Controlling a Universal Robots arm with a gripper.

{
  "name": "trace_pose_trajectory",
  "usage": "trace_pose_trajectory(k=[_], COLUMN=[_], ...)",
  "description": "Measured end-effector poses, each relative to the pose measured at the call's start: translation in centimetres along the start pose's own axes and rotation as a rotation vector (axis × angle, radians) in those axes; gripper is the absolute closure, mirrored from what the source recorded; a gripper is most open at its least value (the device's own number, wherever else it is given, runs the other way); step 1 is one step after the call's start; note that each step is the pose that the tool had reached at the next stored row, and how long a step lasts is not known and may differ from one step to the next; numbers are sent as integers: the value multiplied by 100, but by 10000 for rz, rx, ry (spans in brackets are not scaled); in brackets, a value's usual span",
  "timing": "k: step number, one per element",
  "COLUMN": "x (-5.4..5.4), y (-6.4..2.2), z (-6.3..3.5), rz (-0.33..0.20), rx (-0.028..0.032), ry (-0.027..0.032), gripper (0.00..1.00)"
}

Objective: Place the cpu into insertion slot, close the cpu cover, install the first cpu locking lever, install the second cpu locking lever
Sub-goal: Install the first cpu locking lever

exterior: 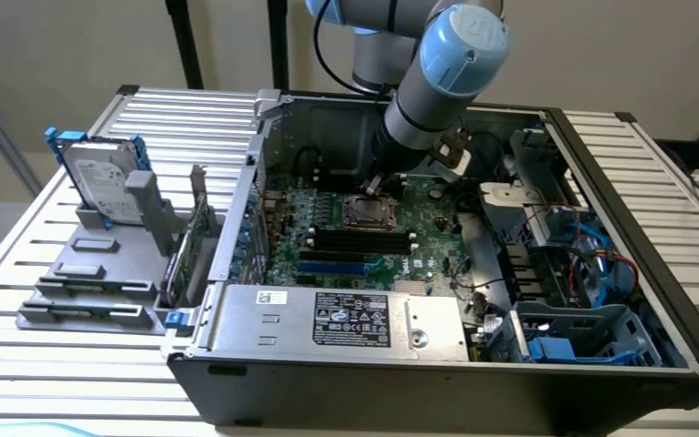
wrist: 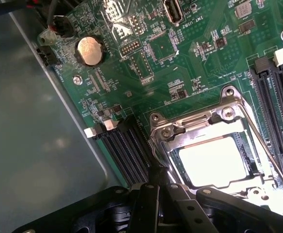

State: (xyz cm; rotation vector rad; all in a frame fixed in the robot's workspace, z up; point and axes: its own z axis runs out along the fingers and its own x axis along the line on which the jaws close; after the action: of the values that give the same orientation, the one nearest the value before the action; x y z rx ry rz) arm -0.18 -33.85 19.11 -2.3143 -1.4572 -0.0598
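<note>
**Gripper clenched at the edge of the covered CPU socket**

Exterior view: a blue-and-grey robot arm (exterior: 447,82) reaches down into an open computer case (exterior: 447,382) lying on a slatted metal table (exterior: 34,264). Its gripper (exterior: 380,185) is low over the green motherboard (exterior: 325,241), just beside the insertion slot (exterior: 368,211), which sits directly below and in front of the fingertips. Nearer the camera than the gripper lie the black memory slots (exterior: 356,241) and a grey power-supply box (exterior: 338,319). Well off to the side, outside the case, a hard drive (exterior: 97,177) stands in a grey holder.

Wrist view: the gripper (wrist: 157,180) has its dark fingers pressed together, holding nothing that can be made out. Its tip touches or nearly touches the near corner of the socket frame. Just beyond the tip, the cpu (wrist: 212,162) lies seated in the slot, its pale face glaring. The cpu cover (wrist: 199,124) is down around it, framing the chip. A thin locking lever (wrist: 265,145) runs along the right side of the frame. A coin battery (wrist: 90,50) sits further off on the board.

Judgement: placing and covering look done; a locking lever appears to be the step in hand. The next move calls for a firm, well-aimed push on thin wire. The seated chip and lowered cover are plain from the wrist, while the exterior view gives the arm's overall pose.
</note>
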Motion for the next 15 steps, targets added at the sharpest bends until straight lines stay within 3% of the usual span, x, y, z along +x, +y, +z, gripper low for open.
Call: trace_pose_trajectory(k=[7, 15], x=[10, 9], y=[20, 26], z=[-1, -3], rz=[6, 18], rx=[-12, -48], ry=[-19, -83], gripper=[89, 89])
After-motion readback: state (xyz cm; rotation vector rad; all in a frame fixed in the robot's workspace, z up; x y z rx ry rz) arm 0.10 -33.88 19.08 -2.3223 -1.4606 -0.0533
